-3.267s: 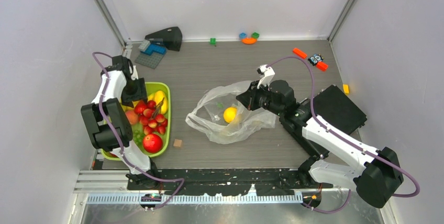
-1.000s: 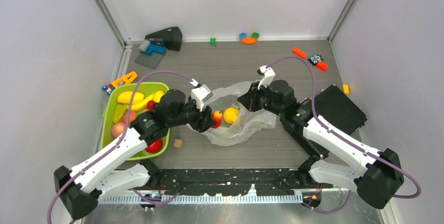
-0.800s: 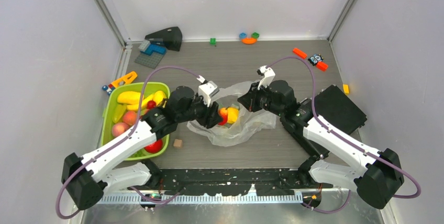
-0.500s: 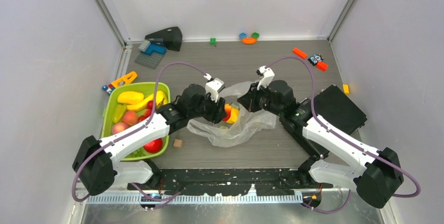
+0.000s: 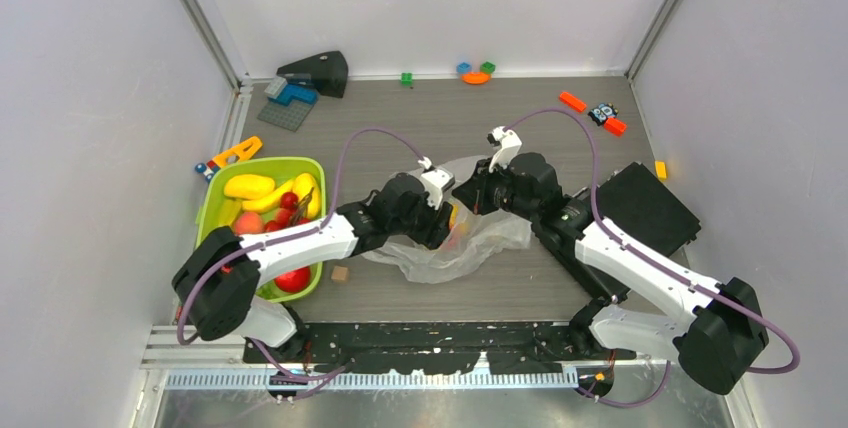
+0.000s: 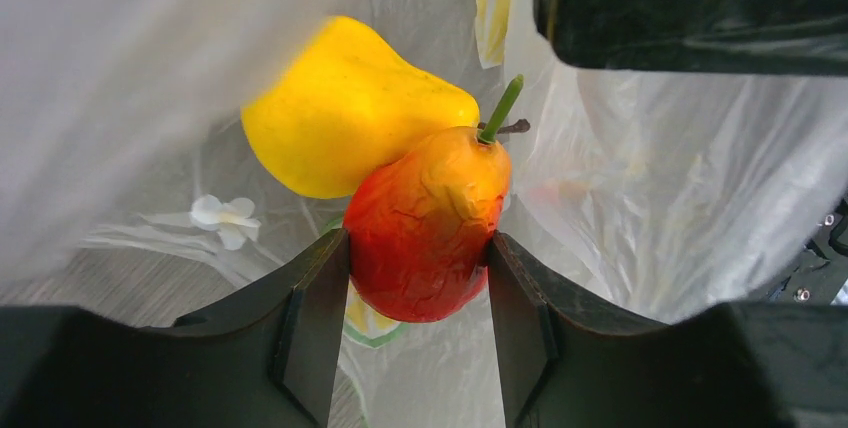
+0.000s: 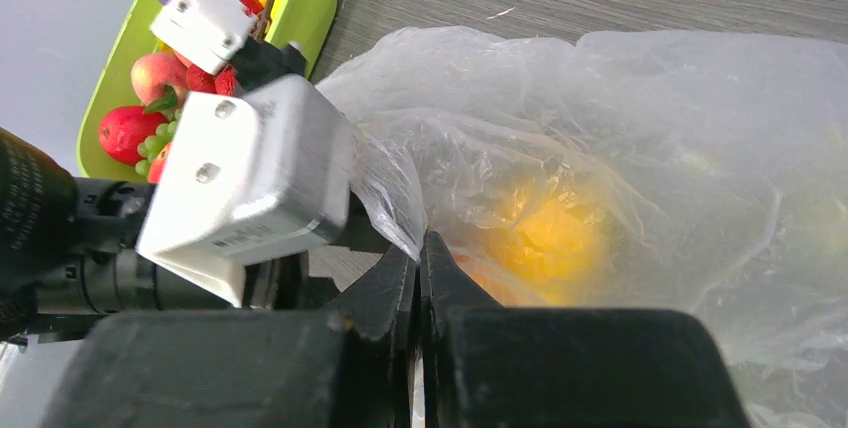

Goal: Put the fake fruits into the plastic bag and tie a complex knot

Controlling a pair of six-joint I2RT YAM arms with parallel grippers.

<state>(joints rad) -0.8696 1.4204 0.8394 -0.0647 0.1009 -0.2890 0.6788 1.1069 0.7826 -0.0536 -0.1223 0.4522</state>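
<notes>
Second fruit goes into the bag while the other arm holds it open.

The left gripper [image 6: 418, 258] is clenched on a red-orange fruit [image 6: 425, 223] inside the bag [image 7: 640, 98], where it touches the yellow fruit [image 6: 340, 128] lying there and is not yet let go. The right gripper [image 7: 420, 253] is pinched on the bag's rim, keeping the mouth up. The other fruits [image 5: 250, 186] sit in the tray [image 5: 275, 160], so most of the loading seems left, and no knot is tied.
</notes>
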